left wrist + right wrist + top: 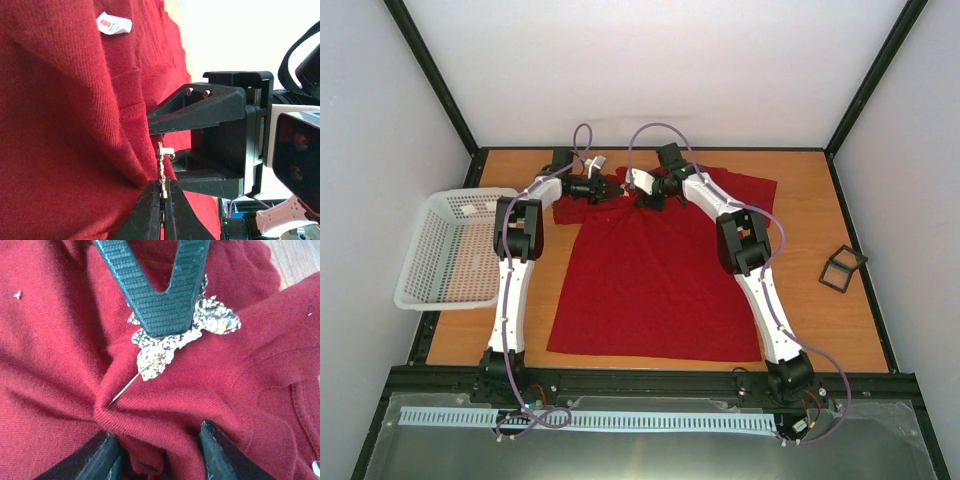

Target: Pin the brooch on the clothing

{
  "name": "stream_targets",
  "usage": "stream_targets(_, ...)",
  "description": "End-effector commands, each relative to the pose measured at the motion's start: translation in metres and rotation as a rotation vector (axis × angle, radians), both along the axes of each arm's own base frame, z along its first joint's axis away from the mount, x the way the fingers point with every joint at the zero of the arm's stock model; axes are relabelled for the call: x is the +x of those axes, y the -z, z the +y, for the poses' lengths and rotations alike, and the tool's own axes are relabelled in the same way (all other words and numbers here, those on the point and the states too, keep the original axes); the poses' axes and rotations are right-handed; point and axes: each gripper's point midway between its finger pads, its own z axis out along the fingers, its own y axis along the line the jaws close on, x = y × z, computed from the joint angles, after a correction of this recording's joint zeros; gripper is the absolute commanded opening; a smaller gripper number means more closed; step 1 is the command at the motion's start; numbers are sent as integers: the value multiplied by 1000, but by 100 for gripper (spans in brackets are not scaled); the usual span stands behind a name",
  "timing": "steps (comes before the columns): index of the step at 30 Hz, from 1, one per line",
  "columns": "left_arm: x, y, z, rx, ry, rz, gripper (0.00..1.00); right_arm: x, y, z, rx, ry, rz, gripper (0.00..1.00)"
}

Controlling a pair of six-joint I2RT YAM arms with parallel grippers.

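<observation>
From the near edge, both arms reached out over the table and across the red T-shirt. It lay spread flat, hem toward me and collar on the far side. The white basket sat off to the left and a small black frame off to the right, neither in play. The work was up by the neckline, where the two wrists met. The right gripper had its jaws part-way apart on either side of a raised fold of cloth, and I judged it was not yet clamped. Just beyond that fold, the left gripper was pinched tight on the glittery brooch. Its pin hung free and slanted down, with the tip touching the ridge of fabric. Farther along, the left wrist view showed the white label inside the collar. I took this to be the piercing step, with the point presented but not driven in. Next I reckoned the right hand would need to hold the fold firm. The left would then push along the pin's own line, shallow, so the point could come back out of the cloth for fastening.
</observation>
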Motion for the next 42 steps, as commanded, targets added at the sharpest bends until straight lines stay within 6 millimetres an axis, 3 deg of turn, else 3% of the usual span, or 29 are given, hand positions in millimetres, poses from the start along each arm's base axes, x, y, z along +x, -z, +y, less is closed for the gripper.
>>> stream_targets(1, -4, -4, -6, -26, 35, -15, 1, 4, 1, 6, 9, -5, -17, 35)
stream_targets(14, -9, -5, -15, -18, 51, -26, 1, 1, -4, 14, 54, -22, 11, 3)
stream_targets(21, -9, -2, -23, 4, 47, -51, 1, 6, -9, 16, 78, 24, 44, 3)
stream_targets(26, -11, -11, -30, 3, 44, -104, 1, 12, -15, 16, 108, 74, 67, 3)
stream_targets(38, -33, -14, -30, 3, 63, -118, 1, 25, -13, 7, 94, 155, 55, 3)
stream_targets(40, -28, -14, -27, 7, 52, -124, 1, 23, -17, 6, 96, 151, 62, 12)
stream_targets(42, -25, -14, -26, 10, 47, -142, 1, 21, -24, 3, 89, 156, 57, 31)
